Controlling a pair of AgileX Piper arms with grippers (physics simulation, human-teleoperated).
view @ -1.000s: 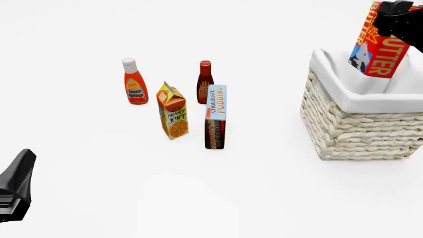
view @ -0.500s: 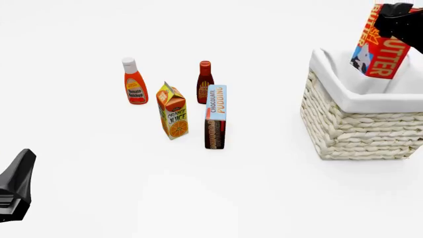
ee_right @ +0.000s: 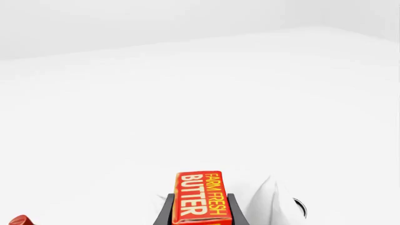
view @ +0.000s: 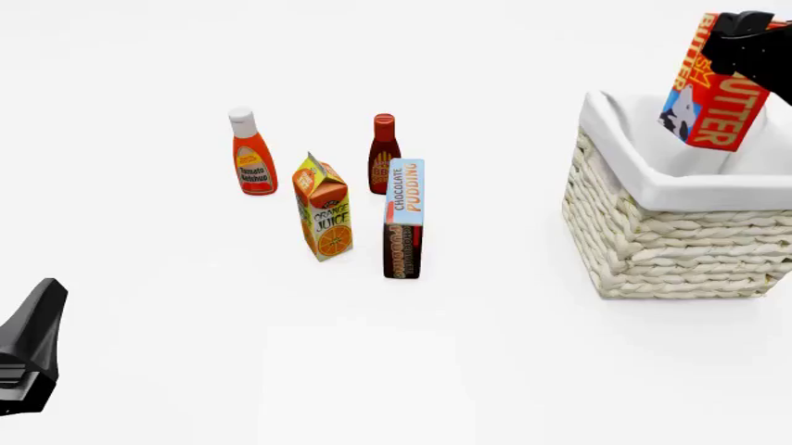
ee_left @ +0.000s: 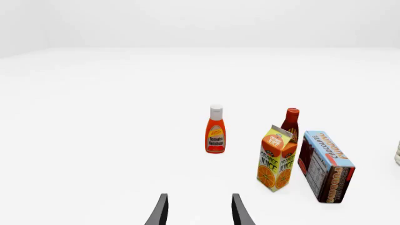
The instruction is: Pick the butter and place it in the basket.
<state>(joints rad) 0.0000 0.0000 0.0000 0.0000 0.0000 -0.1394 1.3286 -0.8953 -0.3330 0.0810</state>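
The butter (view: pixel 715 93), a red-orange box with a cow on blue, hangs tilted above the opening of the basket (view: pixel 669 232), clear of its cloth-lined rim. My right gripper (view: pixel 733 42) is shut on the box's upper end. In the right wrist view the butter (ee_right: pixel 201 197) sits between the two black fingers (ee_right: pixel 164 213), with the white lining (ee_right: pixel 265 194) below it. My left gripper (view: pixel 31 343) rests low at the near left. In the left wrist view the left gripper (ee_left: pixel 200 213) is open with nothing between its fingers.
Mid-table stand a tomato ketchup bottle (view: pixel 252 153), an orange juice carton (view: pixel 323 209), a dark red sauce bottle (view: pixel 384 153) and a tall chocolate pudding box (view: pixel 403 218). The same four appear ahead of the left gripper: ketchup (ee_left: pixel 216 131), juice (ee_left: pixel 276 159), sauce, pudding (ee_left: pixel 325 166).
The butter has drifted slightly to the right above the basket, still in the right gripper. The left arm and the groceries have not moved.
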